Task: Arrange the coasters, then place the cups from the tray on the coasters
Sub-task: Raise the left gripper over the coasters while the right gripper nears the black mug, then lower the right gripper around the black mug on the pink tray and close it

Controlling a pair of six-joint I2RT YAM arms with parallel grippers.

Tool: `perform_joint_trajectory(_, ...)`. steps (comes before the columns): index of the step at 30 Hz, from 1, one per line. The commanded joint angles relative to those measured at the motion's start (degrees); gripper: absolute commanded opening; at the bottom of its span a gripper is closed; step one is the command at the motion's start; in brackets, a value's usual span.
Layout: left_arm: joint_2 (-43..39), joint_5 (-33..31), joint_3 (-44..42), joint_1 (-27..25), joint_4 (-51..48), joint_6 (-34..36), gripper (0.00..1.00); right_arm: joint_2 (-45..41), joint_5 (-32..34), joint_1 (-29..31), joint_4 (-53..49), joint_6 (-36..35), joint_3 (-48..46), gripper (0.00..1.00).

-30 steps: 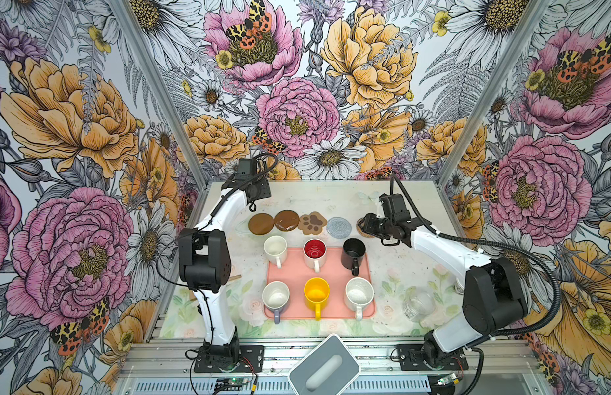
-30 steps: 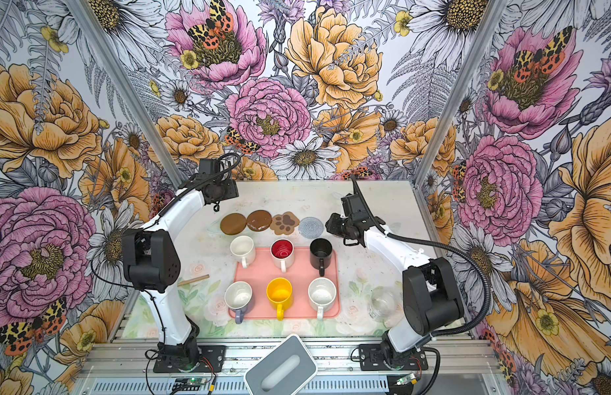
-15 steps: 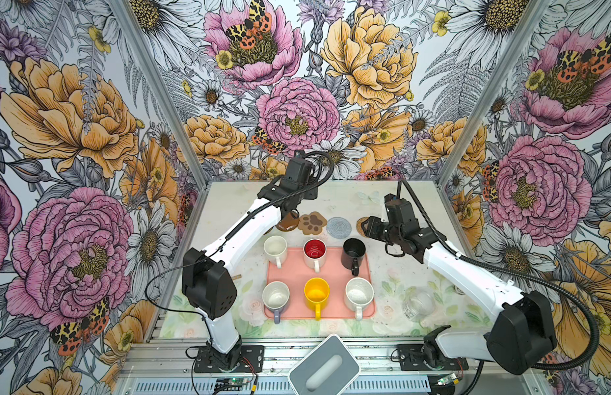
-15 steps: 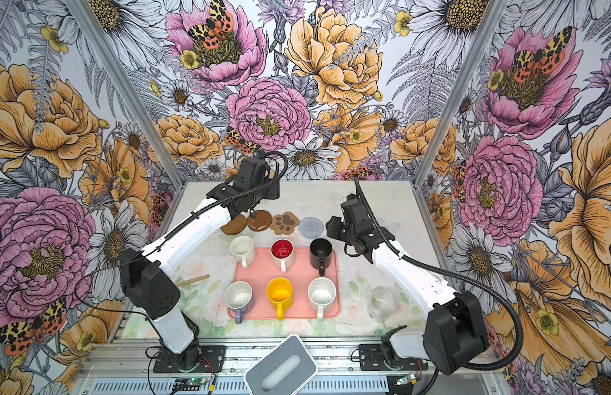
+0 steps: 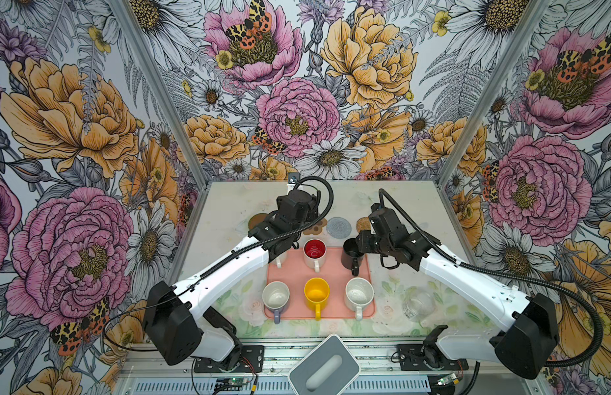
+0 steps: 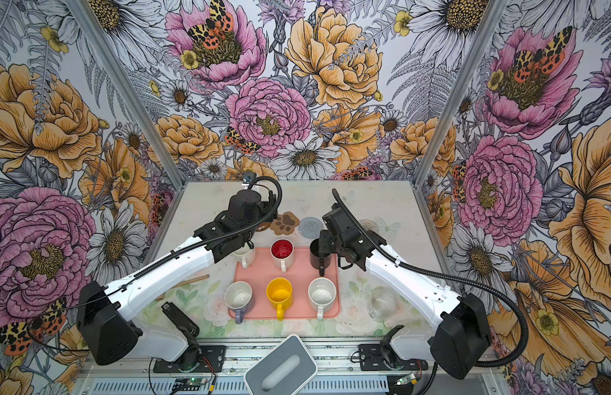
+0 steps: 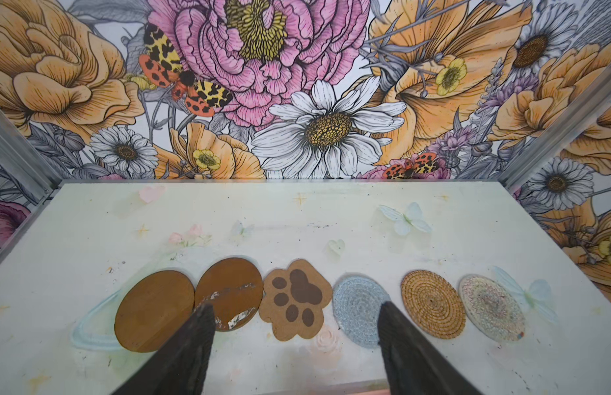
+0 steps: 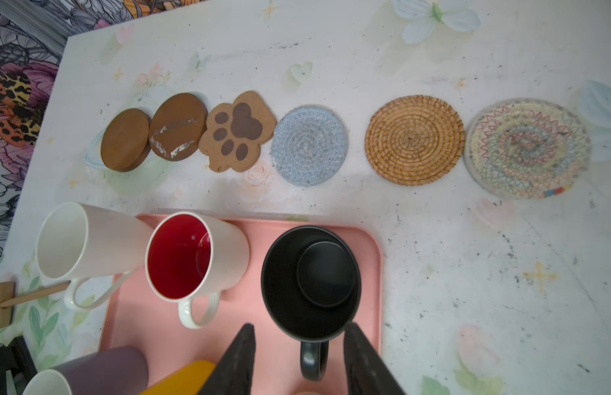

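Six coasters lie in a row behind the tray: two brown discs (image 8: 126,138) (image 8: 179,126), a paw print (image 8: 237,131), a grey-blue round (image 8: 309,145), a tan woven round (image 8: 414,139) and a pale multicoloured round (image 8: 526,147). The pink tray (image 5: 331,273) holds the red-inside mug (image 5: 314,252), black mug (image 5: 351,256), lavender mug (image 5: 276,297), yellow mug (image 5: 316,293) and speckled mug (image 5: 359,294). The plain white mug (image 8: 88,239) stands at its back left corner. My left gripper (image 7: 295,307) hangs open over the coasters, holding nothing. My right gripper (image 8: 299,326) is open, straddling the black mug's handle.
A clear glass jar (image 5: 418,303) stands on the table right of the tray. A wooden stick (image 6: 194,278) lies left of the tray, under my left forearm. Flowered walls close the table at the back and sides.
My left arm swung from the back left corner to the middle, over the white mug and coasters, and its jaws opened wider. My right arm drew back from the tan coaster to the black mug.
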Motion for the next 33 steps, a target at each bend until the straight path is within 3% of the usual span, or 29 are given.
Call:
perform_joint_trajectory(1,-1.1,-1.0,-3.0,0.3,6.7,-0.4,0.77,-0.6,1.6,1.1,-2.5,0.4,-0.2,0.45)
perform_joint_trajectory(21,-9.8,1.0,-12.9,5.6,11.6,0.8,0.81,3.5,1.9,5.4,-3.0,7.2,-5.2,0.45)
perform_joint_trajectory(33,-8.4,2.7,-12.7,6.3,12.0,0.0,0.81,8.8,1.8,6.0,-2.8,7.9,-4.1,0.45)
